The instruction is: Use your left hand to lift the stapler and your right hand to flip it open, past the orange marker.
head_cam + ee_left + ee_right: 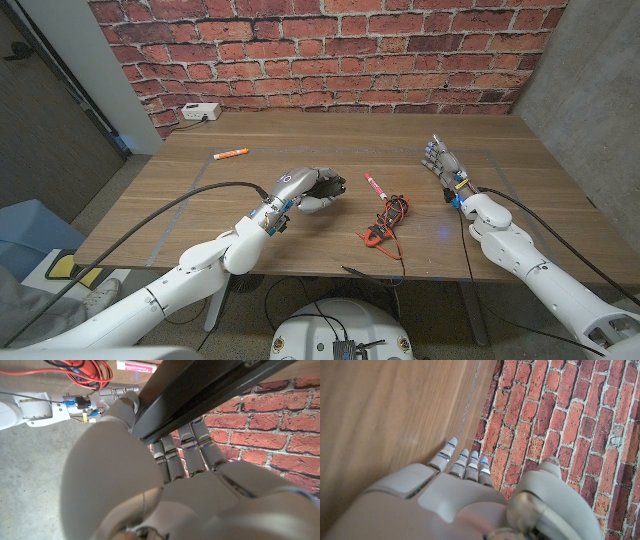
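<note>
L hand (318,188) gripped stapler (200,390) above desk (200,200) mid. R hand (442,160) empty, fingers apart, at desk's right. Orange marker (231,154) far-left; red cables (388,218) between hands.

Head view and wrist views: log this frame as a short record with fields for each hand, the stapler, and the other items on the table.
left hand: grips the dark stapler at mid-table
black stapler: held; lifted off the table
right hand: fingers apart, holding nothing, by the right side of the wooden table
orange marker: lying far left
red marker: lying right of the left hand
red cable bundle: near the front edge
</note>
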### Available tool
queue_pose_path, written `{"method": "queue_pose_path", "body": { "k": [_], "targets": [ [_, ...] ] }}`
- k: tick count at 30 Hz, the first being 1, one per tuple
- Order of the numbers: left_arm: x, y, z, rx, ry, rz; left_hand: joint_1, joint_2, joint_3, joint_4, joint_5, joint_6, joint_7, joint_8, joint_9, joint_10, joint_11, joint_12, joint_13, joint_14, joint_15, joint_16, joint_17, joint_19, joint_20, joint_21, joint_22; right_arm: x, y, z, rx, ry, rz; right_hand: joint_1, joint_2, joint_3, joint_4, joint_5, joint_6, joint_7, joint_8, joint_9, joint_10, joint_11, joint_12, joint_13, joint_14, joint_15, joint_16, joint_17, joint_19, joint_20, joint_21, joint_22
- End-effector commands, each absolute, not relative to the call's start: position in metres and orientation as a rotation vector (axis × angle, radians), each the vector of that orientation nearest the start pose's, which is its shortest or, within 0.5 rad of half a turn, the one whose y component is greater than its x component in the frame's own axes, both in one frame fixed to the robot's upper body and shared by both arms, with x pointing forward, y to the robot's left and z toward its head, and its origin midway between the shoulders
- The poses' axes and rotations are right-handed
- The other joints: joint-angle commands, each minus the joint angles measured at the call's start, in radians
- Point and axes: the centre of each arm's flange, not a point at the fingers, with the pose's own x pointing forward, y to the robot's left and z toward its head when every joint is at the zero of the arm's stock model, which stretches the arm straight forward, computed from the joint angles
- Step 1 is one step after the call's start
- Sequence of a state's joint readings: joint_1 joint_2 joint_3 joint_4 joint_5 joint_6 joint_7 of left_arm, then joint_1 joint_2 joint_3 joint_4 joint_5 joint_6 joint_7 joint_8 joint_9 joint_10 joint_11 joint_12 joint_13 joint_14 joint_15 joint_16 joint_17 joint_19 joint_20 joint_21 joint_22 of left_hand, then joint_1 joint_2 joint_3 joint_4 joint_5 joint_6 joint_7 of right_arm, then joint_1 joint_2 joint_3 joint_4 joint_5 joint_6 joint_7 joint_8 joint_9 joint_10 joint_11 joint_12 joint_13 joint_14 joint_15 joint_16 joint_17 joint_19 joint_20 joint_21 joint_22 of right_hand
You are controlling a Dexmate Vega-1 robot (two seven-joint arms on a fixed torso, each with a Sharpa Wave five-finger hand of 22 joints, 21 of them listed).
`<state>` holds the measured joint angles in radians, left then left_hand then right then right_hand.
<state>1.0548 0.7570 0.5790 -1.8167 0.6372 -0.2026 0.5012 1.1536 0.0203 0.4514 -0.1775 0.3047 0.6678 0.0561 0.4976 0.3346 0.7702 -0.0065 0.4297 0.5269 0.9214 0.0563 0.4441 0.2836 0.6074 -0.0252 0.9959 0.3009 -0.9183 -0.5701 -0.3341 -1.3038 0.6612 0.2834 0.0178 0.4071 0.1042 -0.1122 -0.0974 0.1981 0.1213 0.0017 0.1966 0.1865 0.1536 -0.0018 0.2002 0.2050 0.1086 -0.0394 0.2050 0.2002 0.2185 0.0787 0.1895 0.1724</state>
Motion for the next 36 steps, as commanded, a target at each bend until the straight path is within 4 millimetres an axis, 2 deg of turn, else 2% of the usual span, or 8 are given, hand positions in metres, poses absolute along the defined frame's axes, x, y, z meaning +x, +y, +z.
{"method": "queue_pose_path", "body": {
  "k": [1, 6, 18, 24, 32, 34, 36],
  "targets": [
    [0.522, 0.159, -0.070, 0.986, -1.137, 0.014, 0.042, 0.052, 0.006, 0.006, 0.006, 0.247, -0.193, 0.064, 0.002, 0.190, -0.192, 0.007, 0.060, 0.190, -0.297, -0.004, 0.027, 0.029, -0.149, 0.013, 0.001, 0.638, -0.322, -0.058, 0.003, -0.561, 0.152, 0.001, -0.004, 0.004, -0.002, -0.004, 0.000, 0.006, 0.001, 0.003, 0.006, 0.002, 0.003, 0.001, -0.008, -0.008, 0.004, 0.002, 0.005, -0.009, 0.002, 0.001],
    [0.528, 0.159, -0.071, 0.906, -1.123, 0.045, 0.041, 0.052, 0.006, 0.006, 0.008, 0.249, -0.195, 0.063, 0.001, 0.190, -0.192, 0.007, 0.065, 0.191, -0.297, -0.005, 0.029, 0.027, -0.150, 0.017, -0.003, 0.642, -0.320, -0.058, 0.013, -0.566, 0.158, 0.001, -0.004, 0.004, -0.002, -0.004, 0.001, 0.007, 0.001, 0.003, 0.006, 0.003, 0.003, 0.001, -0.008, -0.007, 0.004, 0.002, 0.005, -0.019, 0.002, 0.001],
    [0.539, 0.150, -0.073, 0.745, -1.115, 0.070, 0.041, 0.056, 0.006, 0.008, 0.013, 0.241, -0.189, 0.056, -0.002, 0.183, -0.191, 0.001, 0.074, 0.190, -0.297, -0.009, 0.035, 0.010, -0.149, 0.029, -0.010, 0.646, -0.318, -0.059, 0.047, -0.586, 0.179, 0.001, -0.003, 0.006, -0.002, -0.004, 0.001, 0.007, 0.001, 0.003, 0.006, 0.003, 0.003, 0.001, -0.009, -0.007, 0.004, 0.001, 0.004, -0.018, 0.001, 0.001],
    [0.540, 0.145, -0.072, 0.655, -1.112, 0.057, 0.043, 0.074, 0.007, 0.011, 0.005, 0.208, -0.185, 0.052, 0.017, 0.166, -0.188, -0.008, 0.086, 0.178, -0.297, -0.017, 0.042, -0.011, -0.144, 0.049, -0.014, 0.642, -0.317, -0.059, 0.032, -0.597, 0.176, 0.002, -0.003, 0.007, -0.003, -0.004, 0.002, 0.007, 0.002, 0.003, 0.007, 0.003, 0.003, 0.001, -0.009, -0.007, 0.004, 0.001, 0.004, -0.015, 0.001, 0.001],
    [0.543, 0.142, -0.076, 0.572, -1.104, 0.010, 0.045, 0.077, 0.005, 0.009, -0.004, 0.208, -0.186, 0.054, 0.022, 0.161, -0.192, -0.015, 0.089, 0.173, -0.297, -0.020, 0.047, -0.015, -0.147, 0.064, -0.018, 0.633, -0.315, -0.059, 0.015, -0.606, 0.170, 0.004, -0.003, 0.008, -0.005, -0.005, 0.004, 0.006, 0.002, 0.003, 0.009, 0.004, 0.004, 0.001, -0.014, -0.008, 0.002, 0.001, 0.003, -0.017, 0.001, 0.000],
    [0.544, 0.142, -0.077, 0.545, -1.093, -0.004, 0.045, 0.077, 0.005, 0.009, -0.004, 0.210, -0.186, 0.054, 0.022, 0.163, -0.193, -0.014, 0.090, 0.173, -0.297, -0.020, 0.048, -0.015, -0.146, 0.066, -0.019, 0.631, -0.313, -0.059, 0.016, -0.608, 0.168, 0.005, -0.003, 0.009, -0.006, -0.005, 0.007, 0.016, 0.003, 0.003, 0.009, 0.021, 0.004, 0.001, -0.018, 0.005, 0.001, 0.000, 0.003, -0.018, 0.002, 0.000],
    [0.545, 0.141, -0.077, 0.507, -1.087, -0.011, 0.045, 0.077, 0.005, 0.008, -0.006, 0.212, -0.185, 0.054, 0.021, 0.162, -0.193, -0.016, 0.090, 0.174, -0.297, -0.020, 0.049, -0.016, -0.147, 0.068, -0.020, 0.630, -0.311, -0.059, 0.010, -0.610, 0.170, 0.006, -0.003, 0.010, -0.007, -0.005, 0.008, 0.021, 0.003, 0.003, 0.008, 0.025, 0.003, 0.001, -0.019, 0.006, 0.000, 0.000, 0.005, -0.016, 0.002, 0.000]
  ]
}}
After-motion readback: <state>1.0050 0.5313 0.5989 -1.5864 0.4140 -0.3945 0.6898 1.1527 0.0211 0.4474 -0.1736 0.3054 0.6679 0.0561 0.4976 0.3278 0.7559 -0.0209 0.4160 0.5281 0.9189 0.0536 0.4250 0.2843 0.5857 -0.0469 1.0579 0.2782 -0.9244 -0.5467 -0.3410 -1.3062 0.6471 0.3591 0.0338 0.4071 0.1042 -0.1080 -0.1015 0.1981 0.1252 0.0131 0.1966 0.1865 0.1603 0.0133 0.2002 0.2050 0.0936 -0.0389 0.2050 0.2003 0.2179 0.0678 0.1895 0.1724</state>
